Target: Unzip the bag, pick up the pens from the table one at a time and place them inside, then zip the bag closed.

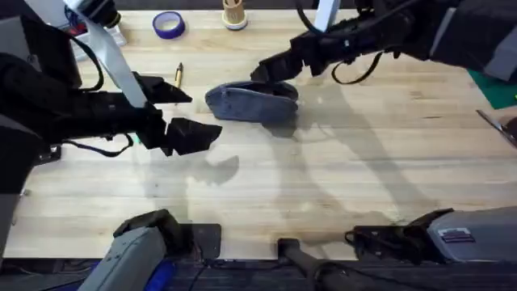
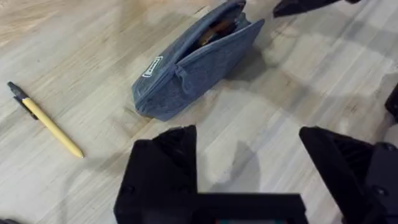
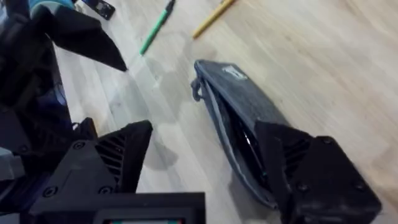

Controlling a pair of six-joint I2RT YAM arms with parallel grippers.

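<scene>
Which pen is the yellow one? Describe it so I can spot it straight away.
Find the blue-grey bag mid-table on the pale wooden table. The yellow pen lies alone off its zip-pull end, towards the left arm's side. It is mustard with a dark clip end; its neighbour, the green pen, is bright green.

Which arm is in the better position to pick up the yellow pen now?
Probably the left. The left gripper is open and empty near the yellow pen, on the bag's left side. The right gripper hovers at the bag's opening, on the other side.
</scene>
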